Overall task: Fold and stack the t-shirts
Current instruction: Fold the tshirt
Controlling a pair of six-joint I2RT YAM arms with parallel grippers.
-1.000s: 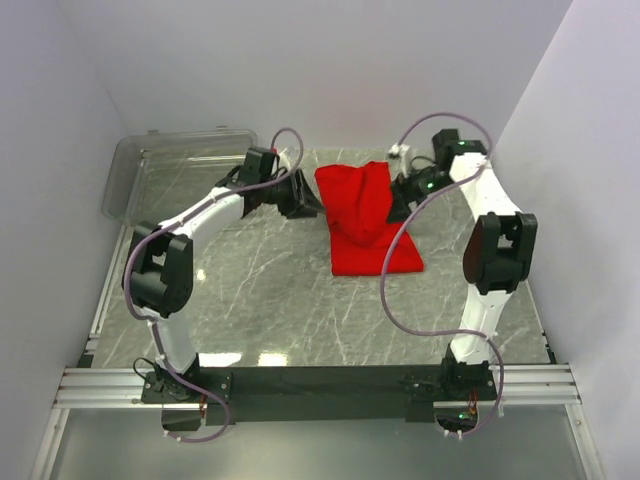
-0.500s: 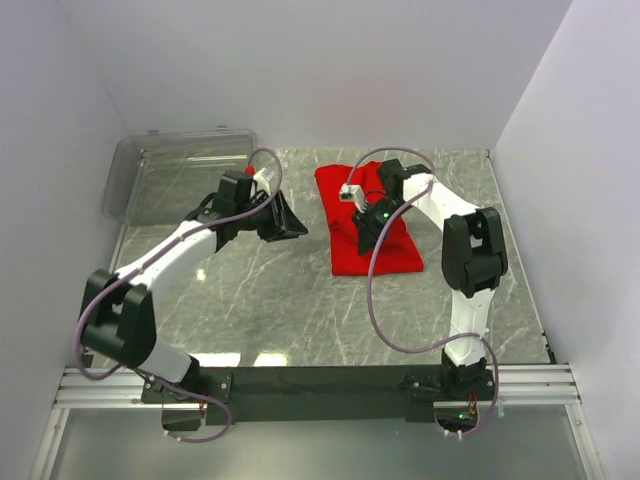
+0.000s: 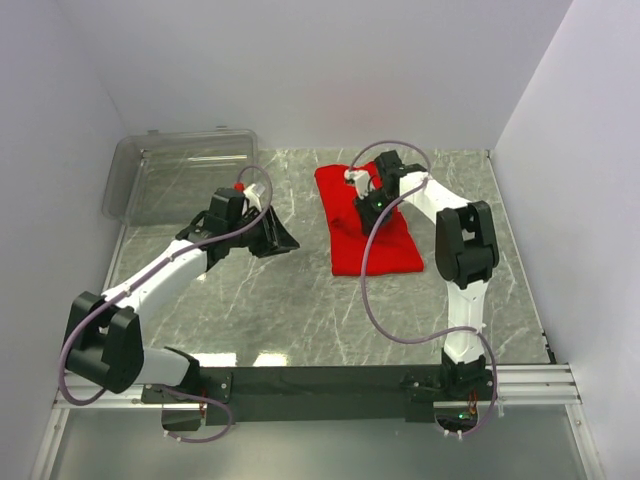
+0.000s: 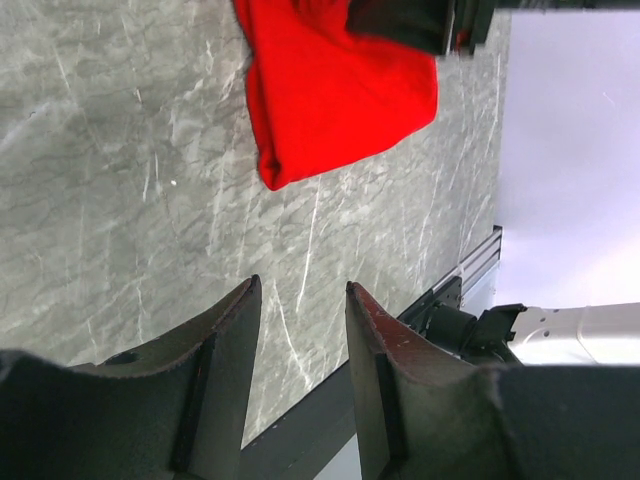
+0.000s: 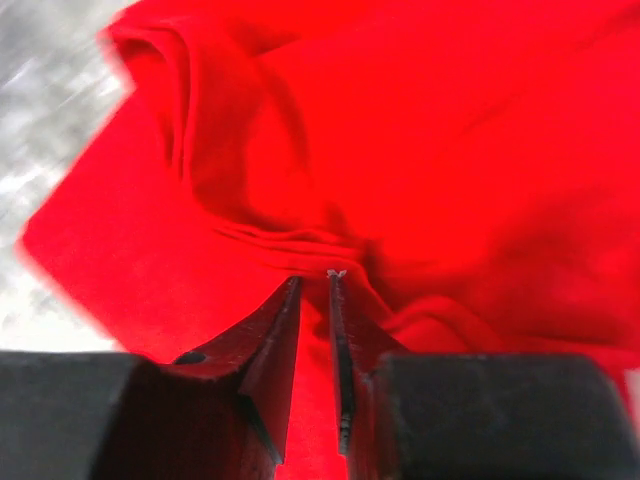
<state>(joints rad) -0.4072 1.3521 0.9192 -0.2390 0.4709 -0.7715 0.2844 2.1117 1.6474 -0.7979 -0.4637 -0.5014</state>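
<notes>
Though soft and rumpled, red t-shirt [image 3: 396, 252] pinched by right claw [image 5: 313, 276]; left claw [image 4: 300, 286] agape over veined table [image 4: 110, 150].

High rear overview; left wrist farther, right wrist close; t-shirt [image 3: 390, 255] in all

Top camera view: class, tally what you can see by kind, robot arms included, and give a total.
red t-shirt: 1 (one heap of cloth)
clear plastic bin: 1
robot arms: 2, the left arm and the right arm
Total: 4
</notes>
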